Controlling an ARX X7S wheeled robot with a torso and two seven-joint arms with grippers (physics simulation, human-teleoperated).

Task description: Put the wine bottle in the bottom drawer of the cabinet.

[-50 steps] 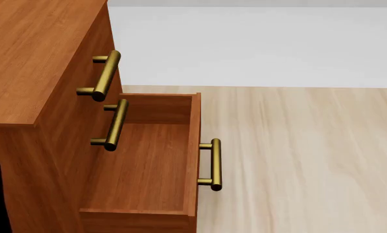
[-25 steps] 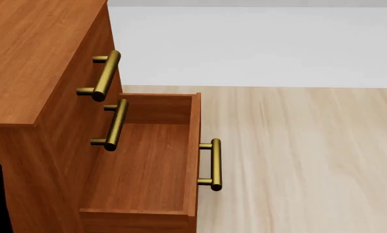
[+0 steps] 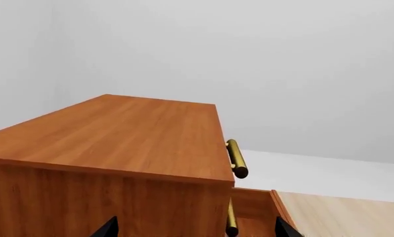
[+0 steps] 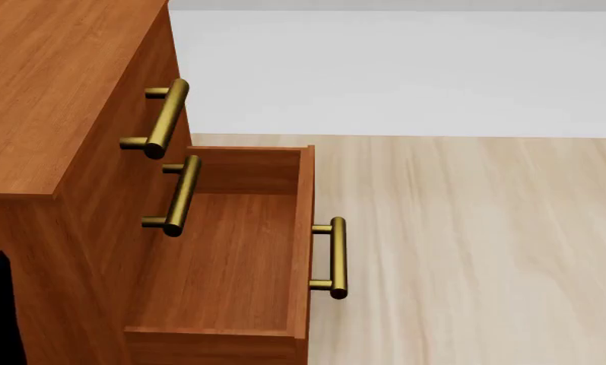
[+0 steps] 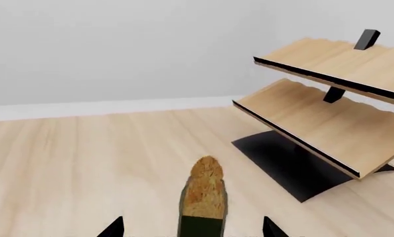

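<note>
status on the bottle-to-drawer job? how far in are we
Done: the lowest reddish-brown wooden drawer of the three-drawer cabinet stands pulled out, nothing inside it.
In hand: the tan-corked dark green bottle sits between the right gripper fingertips; actual grip isn't visible. It faces a light wooden rack, away from the cabinet.
Left: carry it over and lower it in. Left gripper is open beside the cabinet.

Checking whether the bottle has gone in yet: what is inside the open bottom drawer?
Nothing visible: the head view shows only bare wood on the floor of the bottom drawer. Its rear part is hidden under the cabinet. The wine bottle shows only in the right wrist view.
</note>
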